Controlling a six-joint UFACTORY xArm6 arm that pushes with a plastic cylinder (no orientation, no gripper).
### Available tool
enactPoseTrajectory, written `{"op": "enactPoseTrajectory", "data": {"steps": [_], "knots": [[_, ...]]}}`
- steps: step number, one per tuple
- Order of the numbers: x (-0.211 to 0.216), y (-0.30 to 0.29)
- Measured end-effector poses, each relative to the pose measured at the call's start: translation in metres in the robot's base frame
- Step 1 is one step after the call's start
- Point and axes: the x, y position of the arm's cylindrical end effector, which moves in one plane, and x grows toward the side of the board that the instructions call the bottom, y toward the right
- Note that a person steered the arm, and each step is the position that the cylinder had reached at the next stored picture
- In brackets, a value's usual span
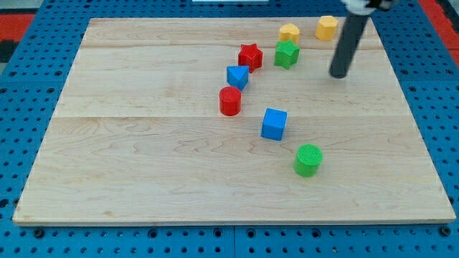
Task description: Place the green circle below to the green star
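Observation:
The green circle (308,159) is a short green cylinder at the view's lower right of the wooden board (143,165). The green star (287,54) sits near the view's top, right of centre. My tip (338,74) is the lower end of a dark rod coming down from the view's top right. It is to the right of the green star and slightly lower, well above the green circle, touching neither block.
A red star (250,56) sits left of the green star. A blue block (237,76), a red cylinder (230,101) and a blue cube (274,124) run down the middle. Two yellow blocks (289,32) (327,27) stand at the top edge.

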Motion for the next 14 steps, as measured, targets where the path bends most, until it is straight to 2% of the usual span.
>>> {"op": "enactPoseTrajectory", "data": {"steps": [1, 2, 3, 4, 5, 6, 7, 8, 9, 10, 11, 12, 14], "knots": [[-0.001, -0.103], [-0.046, -0.068], [-0.083, 0.014], [-0.034, 0.024], [0.075, 0.050], [0.182, 0.037], [0.211, -0.061], [0.167, -0.079], [0.128, -0.026], [0.126, 0.003], [0.184, 0.000], [0.165, 0.036], [0.068, 0.039]]}}
